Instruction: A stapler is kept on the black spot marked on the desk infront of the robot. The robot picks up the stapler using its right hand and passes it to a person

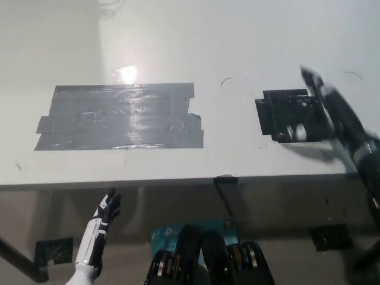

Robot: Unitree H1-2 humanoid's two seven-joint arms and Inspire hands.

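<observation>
Black spot (284, 114) bare; right hand (323, 104) blurred over it.

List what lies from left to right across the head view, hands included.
Left hand hanging below the desk edge → grey tape patch on the desk → black spot → right hand, blurred, at the spot's right side. No stapler shows.
</observation>
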